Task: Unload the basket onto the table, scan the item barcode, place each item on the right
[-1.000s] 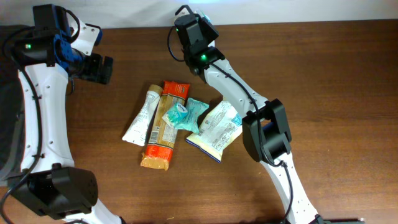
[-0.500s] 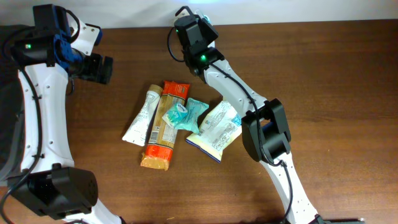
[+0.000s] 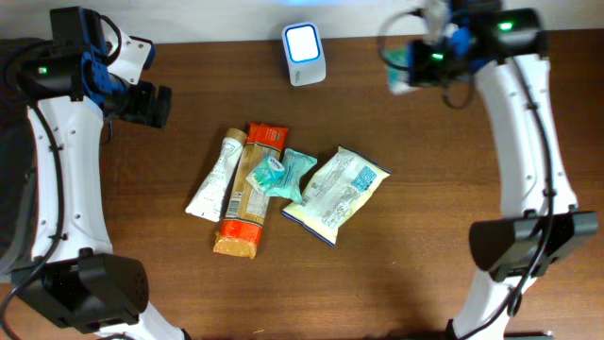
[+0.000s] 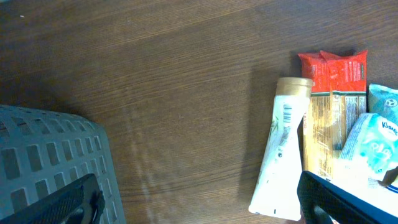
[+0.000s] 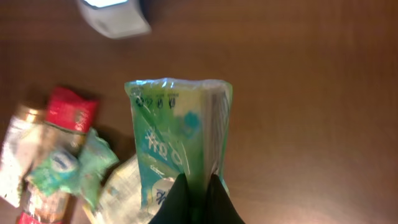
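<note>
Motion belongs to the right arm (image 3: 528,142): a second ago it lay across the pile and hid the scanner (image 3: 304,42), which is now uncovered at the far edge. The right end effector (image 3: 422,64) now sits far right, clenched on the green tissue pack (image 5: 180,143), above the worktop (image 3: 453,189). The left end effector (image 3: 151,104) has stayed put, jaws spread wide and empty. The white tube (image 3: 215,178), brown bar (image 3: 247,194), teal packet (image 3: 280,173) and white bag (image 3: 335,192) lie as before. Overhead the pack is blurred and any barcode is unreadable. The grey basket (image 4: 50,155) is cut off.
</note>
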Robot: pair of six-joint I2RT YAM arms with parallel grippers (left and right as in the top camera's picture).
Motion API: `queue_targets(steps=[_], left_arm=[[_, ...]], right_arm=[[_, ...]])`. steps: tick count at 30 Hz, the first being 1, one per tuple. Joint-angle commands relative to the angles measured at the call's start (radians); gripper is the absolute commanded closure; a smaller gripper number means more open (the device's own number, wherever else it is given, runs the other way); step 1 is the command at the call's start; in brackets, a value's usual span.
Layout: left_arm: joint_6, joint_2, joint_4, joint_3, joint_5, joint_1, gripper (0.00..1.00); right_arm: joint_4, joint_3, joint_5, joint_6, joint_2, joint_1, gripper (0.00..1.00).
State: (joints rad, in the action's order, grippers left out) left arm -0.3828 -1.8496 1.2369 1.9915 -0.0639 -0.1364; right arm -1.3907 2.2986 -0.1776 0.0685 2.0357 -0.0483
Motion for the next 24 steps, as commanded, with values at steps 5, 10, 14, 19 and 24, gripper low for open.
queue_targets(steps=[5, 10, 14, 19, 24], left_arm=[[-0.016, 0.016, -0.001, 0.006, -0.01, -0.004, 0.01], [-0.016, 0.016, -0.001, 0.006, -0.01, -0.004, 0.01], [-0.016, 0.016, -0.001, 0.006, -0.01, -0.004, 0.01], [-0.016, 0.016, -0.001, 0.006, -0.01, -0.003, 0.01], [-0.016, 0.016, -0.001, 0.006, -0.01, -0.004, 0.01]], right_arm=[[0.003, -0.276, -0.051, 0.019, 0.068, 0.32, 0.96], [0.132, -0.522, -0.05, 0.014, 0.068, 0.411, 0.96], [0.149, -0.577, -0.043, 0.003, 0.068, 0.417, 0.6], [0.021, -0.469, -0.093, -0.151, 0.067, 0.407, 0.27], [-0.055, -0.269, -0.192, -0.293, 0.067, 0.299, 0.21]])
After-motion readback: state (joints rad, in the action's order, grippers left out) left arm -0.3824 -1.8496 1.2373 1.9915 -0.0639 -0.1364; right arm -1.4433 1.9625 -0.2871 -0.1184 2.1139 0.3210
